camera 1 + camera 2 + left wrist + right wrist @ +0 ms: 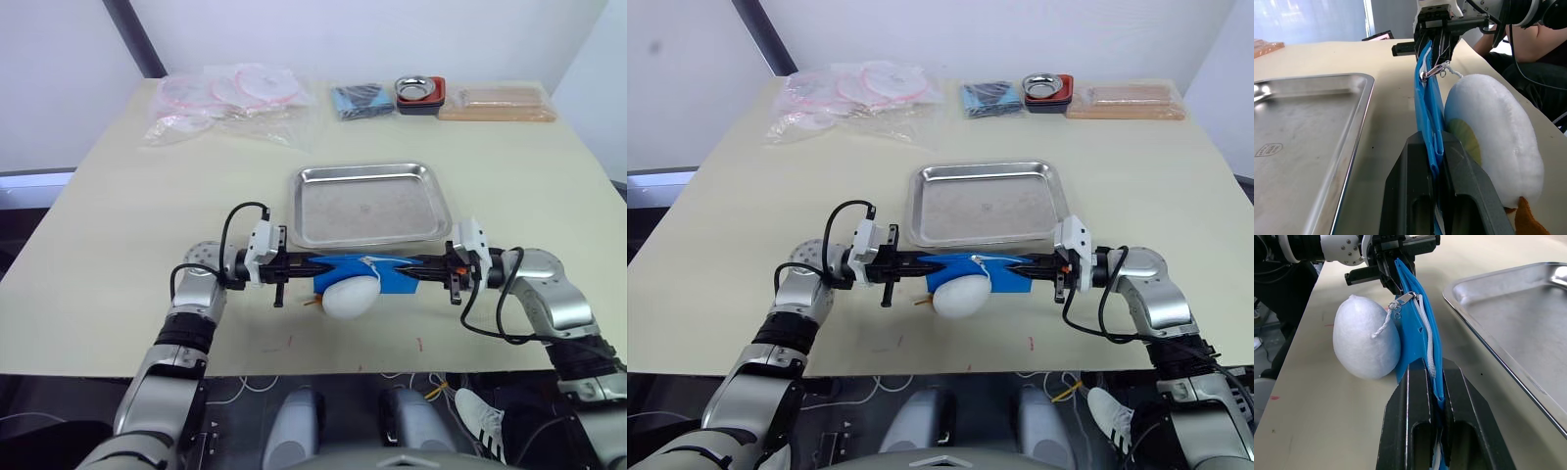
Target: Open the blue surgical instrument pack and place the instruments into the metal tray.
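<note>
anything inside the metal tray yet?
Nothing: the shiny rectangular steel tray shows bare metal. The bright blue zipped pouch is pinched edge-up between the left hand and right hand, a white plush egg charm hanging from its zipper. Its contents are hidden.

A bare lab or test room: a plain beige table (118, 196) against white walls, laid out with a steel tray (367, 203), bagged supplies (227, 101), a small steel bowl (419, 89) and a blue pack (364, 273), cables trailing on the floor beneath the table edge.
</note>
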Controlling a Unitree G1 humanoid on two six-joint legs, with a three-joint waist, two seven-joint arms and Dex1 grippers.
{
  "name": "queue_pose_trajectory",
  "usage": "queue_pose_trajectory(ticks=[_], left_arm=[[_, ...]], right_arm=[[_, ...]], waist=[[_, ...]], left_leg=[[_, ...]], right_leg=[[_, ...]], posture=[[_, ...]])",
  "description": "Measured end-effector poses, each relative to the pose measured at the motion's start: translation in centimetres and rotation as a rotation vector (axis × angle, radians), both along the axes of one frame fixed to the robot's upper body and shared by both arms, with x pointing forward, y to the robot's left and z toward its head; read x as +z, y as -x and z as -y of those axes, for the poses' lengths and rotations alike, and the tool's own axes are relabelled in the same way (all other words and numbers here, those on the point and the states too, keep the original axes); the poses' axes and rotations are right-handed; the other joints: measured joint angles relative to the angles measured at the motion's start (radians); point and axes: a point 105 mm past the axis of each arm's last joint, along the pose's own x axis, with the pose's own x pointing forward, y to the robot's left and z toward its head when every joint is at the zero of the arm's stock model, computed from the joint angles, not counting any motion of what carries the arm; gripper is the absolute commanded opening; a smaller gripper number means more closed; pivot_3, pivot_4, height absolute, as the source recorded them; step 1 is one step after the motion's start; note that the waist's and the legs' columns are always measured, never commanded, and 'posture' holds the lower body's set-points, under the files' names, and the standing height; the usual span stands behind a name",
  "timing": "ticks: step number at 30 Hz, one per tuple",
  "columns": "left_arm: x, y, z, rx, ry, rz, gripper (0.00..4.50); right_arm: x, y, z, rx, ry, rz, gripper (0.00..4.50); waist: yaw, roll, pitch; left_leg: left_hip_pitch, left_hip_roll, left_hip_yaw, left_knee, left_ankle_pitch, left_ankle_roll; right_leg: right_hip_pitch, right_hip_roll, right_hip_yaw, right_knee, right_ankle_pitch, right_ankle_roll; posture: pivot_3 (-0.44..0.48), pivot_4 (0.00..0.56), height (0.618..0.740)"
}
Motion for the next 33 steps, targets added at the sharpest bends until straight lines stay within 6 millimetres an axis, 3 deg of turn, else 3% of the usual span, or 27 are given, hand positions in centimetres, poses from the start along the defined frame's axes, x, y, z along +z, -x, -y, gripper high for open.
queue_pose_trajectory(ticks=[14, 18, 21, 22, 24, 29, 33], left_arm=[[0.0, 0.0, 0.0, 0.005, -0.002, -0.005, 0.00], [-0.5, 0.1, -0.2, 0.018, -0.020, -0.056, 1.36], [-1.5, 0.3, -0.5, 0.048, -0.022, -0.106, 2.89], [-1.5, 0.3, -0.7, 0.065, -0.018, -0.116, 3.16], [-1.0, 0.4, -1.6, 0.101, 0.003, -0.122, 4.25], [-0.1, 2.2, -4.7, 0.169, 0.007, -0.145, 4.38], [-0.1, 3.5, -4.9, 0.161, 0.015, -0.179, 4.38]], right_arm=[[0.0, -0.1, 0.0, 0.008, -0.001, 0.008, 0.02], [0.0, 0.0, -0.1, 0.017, -0.003, 0.009, 0.00], [0.0, 0.1, -0.3, 0.030, -0.008, 0.007, 0.00], [0.0, 0.1, -0.3, 0.032, -0.008, 0.007, 0.00], [0.1, 0.2, -0.4, 0.035, -0.012, 0.006, 0.00], [0.1, 0.2, -0.3, 0.031, -0.014, 0.005, 0.00], [0.0, 0.1, -0.3, 0.028, -0.015, 0.005, 0.00]], waist=[[-0.001, 0.000, 0.000], [-0.003, 0.000, 0.000], [-0.006, -0.001, 0.001], [-0.005, -0.001, 0.001], [-0.008, -0.001, 0.001], [-0.009, 0.000, 0.001], [-0.003, 0.000, 0.001]], left_leg=[[0.000, 0.000, 0.000, 0.000, 0.000, 0.000], [0.000, 0.000, 0.000, 0.000, 0.000, 0.000], [-0.001, 0.001, 0.000, 0.000, 0.000, 0.000], [-0.001, 0.001, 0.000, 0.000, 0.000, 0.000], [-0.001, 0.001, 0.000, -0.001, 0.000, 0.000], [-0.001, 0.002, -0.001, -0.001, 0.000, 0.000], [-0.001, 0.002, 0.000, -0.001, 0.000, 0.000]], right_leg=[[0.000, 0.000, 0.000, 0.000, 0.000, 0.000], [0.000, 0.000, 0.000, 0.000, 0.000, 0.000], [-0.001, 0.001, 0.000, 0.000, 0.000, 0.000], [-0.001, 0.001, 0.000, 0.000, 0.000, 0.000], [-0.001, 0.001, 0.000, 0.000, 0.000, 0.000], [-0.001, 0.000, 0.001, 0.000, 0.000, 0.000], [-0.001, 0.000, 0.000, 0.000, 0.000, 0.000]], posture=[[0.000, 0.150, 0.740], [0.000, 0.150, 0.740], [0.000, 0.150, 0.740], [0.000, 0.150, 0.740], [0.000, 0.150, 0.740], [0.000, 0.150, 0.740], [0.000, 0.150, 0.740]])
